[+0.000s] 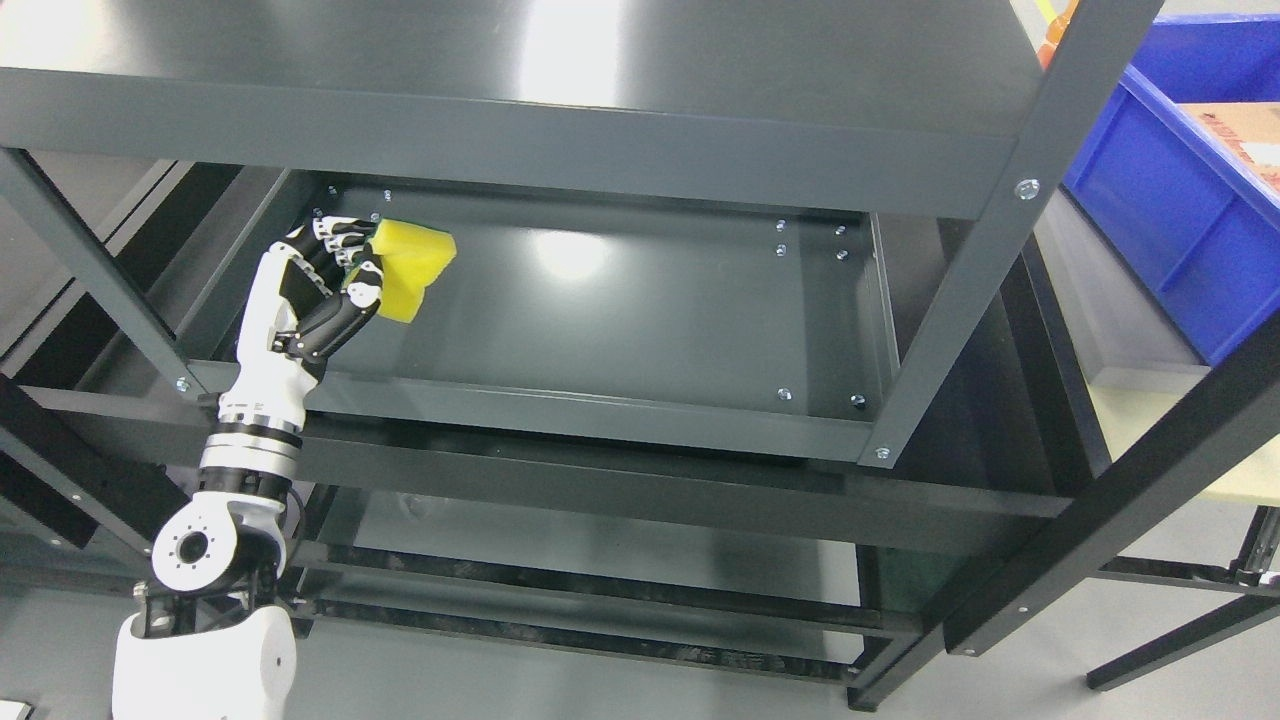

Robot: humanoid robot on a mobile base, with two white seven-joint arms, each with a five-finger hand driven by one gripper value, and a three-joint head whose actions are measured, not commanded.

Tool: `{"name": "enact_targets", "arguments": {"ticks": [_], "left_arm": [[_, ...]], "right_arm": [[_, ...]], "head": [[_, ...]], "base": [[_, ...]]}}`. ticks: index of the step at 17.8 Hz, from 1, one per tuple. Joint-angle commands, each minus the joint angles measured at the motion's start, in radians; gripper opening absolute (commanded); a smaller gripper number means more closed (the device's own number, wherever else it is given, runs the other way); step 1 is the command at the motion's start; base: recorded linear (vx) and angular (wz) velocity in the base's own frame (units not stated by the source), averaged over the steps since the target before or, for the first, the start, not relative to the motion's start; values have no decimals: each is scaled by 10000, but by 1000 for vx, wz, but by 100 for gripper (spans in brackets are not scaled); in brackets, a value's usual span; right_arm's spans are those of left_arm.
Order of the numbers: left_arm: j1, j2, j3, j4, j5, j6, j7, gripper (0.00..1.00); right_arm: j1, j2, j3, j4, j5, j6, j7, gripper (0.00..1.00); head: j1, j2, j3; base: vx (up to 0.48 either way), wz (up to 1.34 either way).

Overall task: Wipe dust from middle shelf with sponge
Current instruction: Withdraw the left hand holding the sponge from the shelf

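Note:
A yellow sponge rests against the far left part of the dark grey middle shelf. My left hand reaches in over the shelf's front rail from the lower left, its black-and-white fingers curled around the sponge's left side. The sponge sits close to the shelf's back left corner. The right arm does not show.
The top shelf overhangs the work area. A slanted metal upright stands at the right front corner, another at the left. A blue plastic bin with a cardboard box sits to the right. Lower shelves lie beneath.

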Motion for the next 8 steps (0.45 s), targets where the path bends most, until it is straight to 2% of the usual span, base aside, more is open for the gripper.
{"name": "enact_targets", "arguments": {"ticks": [1, 8], "left_arm": [[46, 150, 776, -100, 239, 6, -19, 0], [46, 150, 561, -23, 408, 6, -35, 0]], "right_arm": [[0, -175, -6, -175, 0, 8, -4, 100], [0, -175, 9, -175, 0, 8, -4, 100]], "head": [[0, 0, 0], [0, 0, 0]], "base": [[0, 0], [2, 11]]}}
